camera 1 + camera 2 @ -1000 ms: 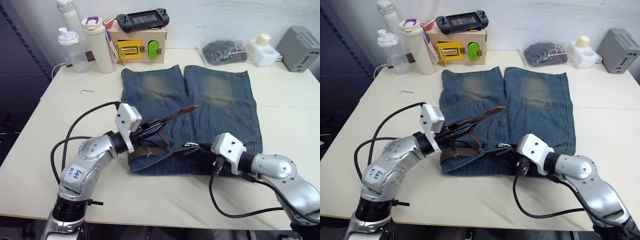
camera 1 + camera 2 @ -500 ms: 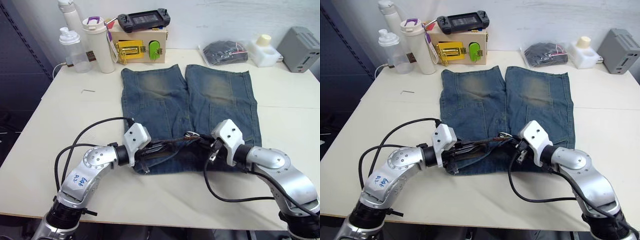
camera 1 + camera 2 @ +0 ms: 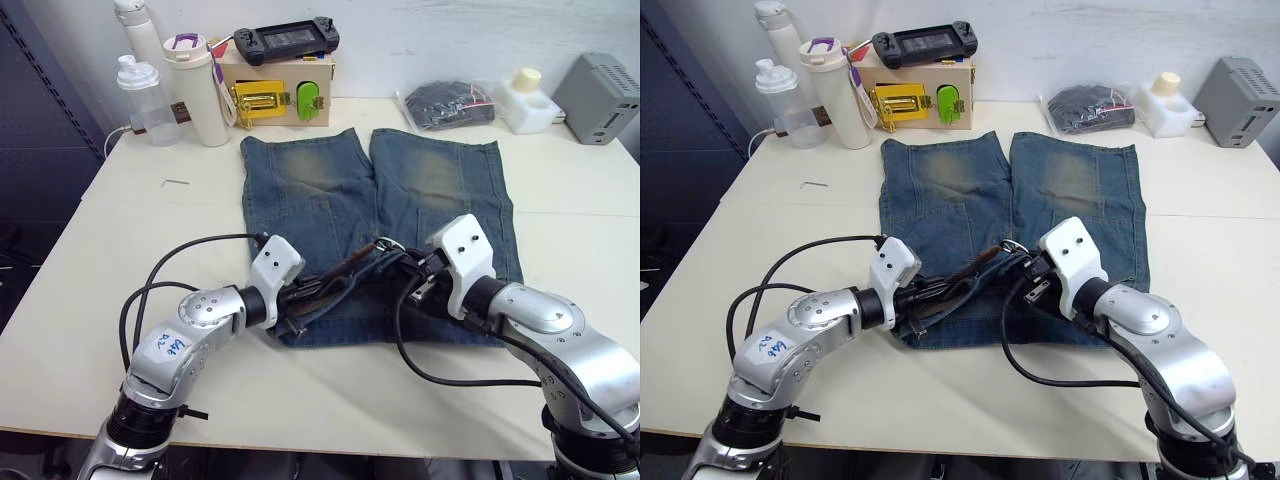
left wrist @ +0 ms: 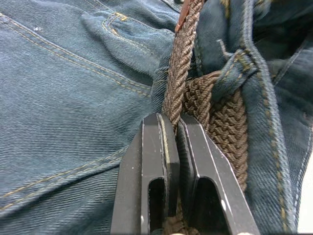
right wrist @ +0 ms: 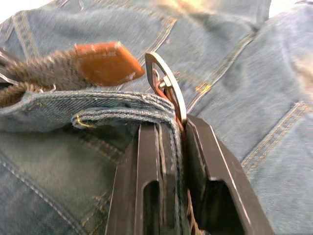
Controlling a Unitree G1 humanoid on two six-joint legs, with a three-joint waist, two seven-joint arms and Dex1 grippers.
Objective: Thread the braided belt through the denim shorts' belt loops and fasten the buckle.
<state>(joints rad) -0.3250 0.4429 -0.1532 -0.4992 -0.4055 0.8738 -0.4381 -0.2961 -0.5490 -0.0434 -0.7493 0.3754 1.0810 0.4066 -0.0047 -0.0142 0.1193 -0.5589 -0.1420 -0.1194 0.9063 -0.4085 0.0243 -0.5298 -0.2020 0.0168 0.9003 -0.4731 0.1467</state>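
Braided belt [image 4: 182, 68] between both pinching jaws.

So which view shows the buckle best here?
The right wrist view: the buckle stands as a silver frame just above the right hand, beside the belt's leather tip. Both eye views show a small silver glint.
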